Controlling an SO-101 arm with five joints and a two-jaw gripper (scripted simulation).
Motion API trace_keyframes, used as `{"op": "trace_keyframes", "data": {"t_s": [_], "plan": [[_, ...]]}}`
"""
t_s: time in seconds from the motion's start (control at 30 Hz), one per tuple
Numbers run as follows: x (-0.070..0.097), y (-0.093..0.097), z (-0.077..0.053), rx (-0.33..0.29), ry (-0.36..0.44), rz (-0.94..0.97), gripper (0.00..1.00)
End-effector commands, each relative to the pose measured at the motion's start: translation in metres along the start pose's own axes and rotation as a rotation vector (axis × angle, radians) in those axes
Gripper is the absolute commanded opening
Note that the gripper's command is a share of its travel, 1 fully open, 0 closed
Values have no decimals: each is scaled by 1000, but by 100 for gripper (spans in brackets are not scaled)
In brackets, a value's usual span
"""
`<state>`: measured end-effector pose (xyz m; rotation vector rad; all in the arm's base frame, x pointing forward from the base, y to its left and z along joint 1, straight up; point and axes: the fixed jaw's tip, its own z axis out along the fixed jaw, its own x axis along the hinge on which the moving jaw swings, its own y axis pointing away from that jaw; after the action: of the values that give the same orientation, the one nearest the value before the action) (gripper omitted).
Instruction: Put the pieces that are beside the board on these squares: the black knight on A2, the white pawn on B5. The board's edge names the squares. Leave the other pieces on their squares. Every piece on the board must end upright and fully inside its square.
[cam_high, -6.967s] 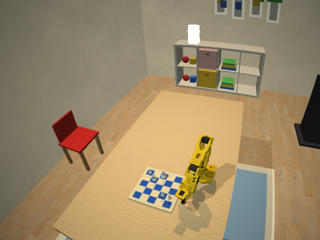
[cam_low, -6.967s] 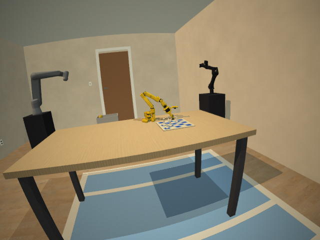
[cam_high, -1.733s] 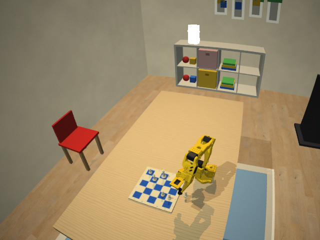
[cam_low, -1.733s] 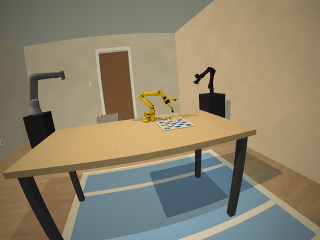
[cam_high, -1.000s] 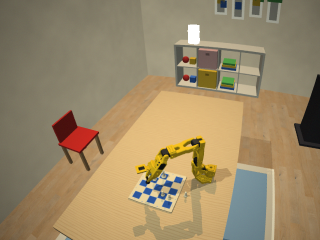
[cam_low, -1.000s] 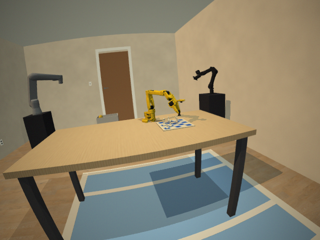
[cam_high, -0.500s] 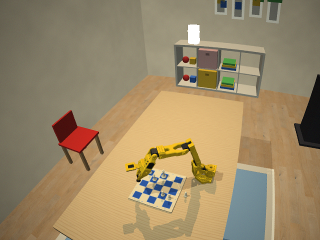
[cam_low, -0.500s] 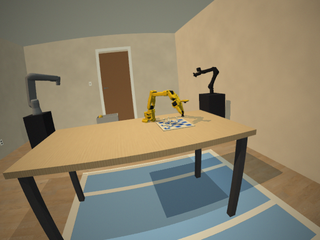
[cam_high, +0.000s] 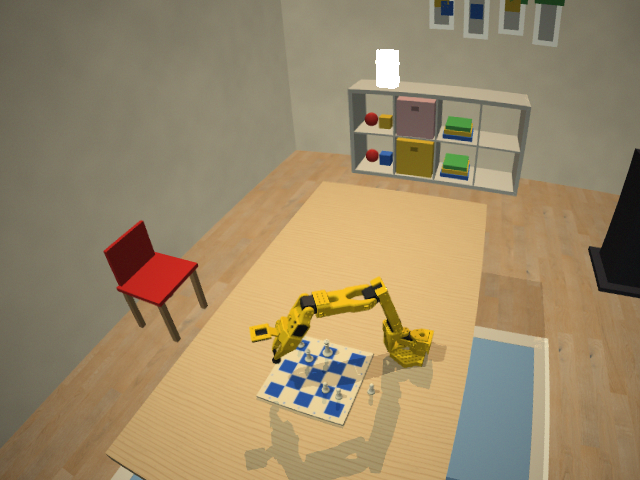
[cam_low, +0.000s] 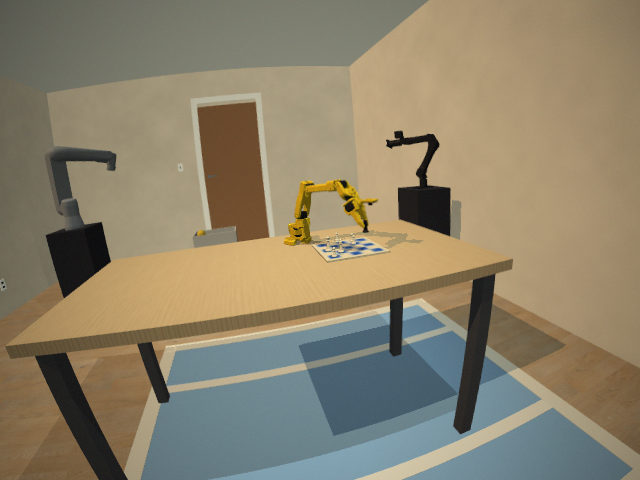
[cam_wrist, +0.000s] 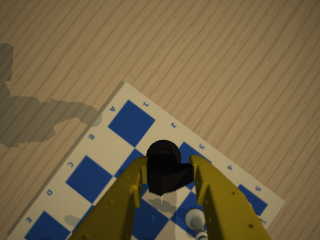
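Note:
My gripper (cam_high: 277, 356) (cam_low: 364, 225) (cam_wrist: 167, 172) is shut on the black knight (cam_wrist: 163, 152) (cam_high: 276, 360) (cam_low: 365, 229). It holds the knight above the A side of the board (cam_high: 297, 408) (cam_low: 356, 255) (cam_wrist: 80, 151). In the wrist view the knight overlaps the area of A2 and B2, hiding part of those squares. Its height over the board is hard to tell. The white pawn (cam_high: 371, 388) stands upright on the table beside the board, near the arm's base. It is outside the wrist view.
Several light pieces stand on the board. One light piece (cam_high: 308, 355) (cam_wrist: 195, 219) stands on B4, and another (cam_high: 301, 344) is near the A5 corner. A taller piece (cam_high: 327, 349) stands near them. Two more (cam_high: 325, 387) (cam_high: 338, 394) stand near the pawn's side.

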<state>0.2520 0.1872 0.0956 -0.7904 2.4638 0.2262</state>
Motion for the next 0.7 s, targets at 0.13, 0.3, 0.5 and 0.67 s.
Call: {"op": "trace_keyframes", "data": {"t_s": [0.13, 0.3, 0.5, 0.67], "plan": [[6, 1, 7, -3, 13, -5, 0], [6, 1, 7, -3, 13, -5, 0], [8, 3, 8, -6, 13, -9, 0], [10, 5, 9, -9, 14, -13, 0]]}}
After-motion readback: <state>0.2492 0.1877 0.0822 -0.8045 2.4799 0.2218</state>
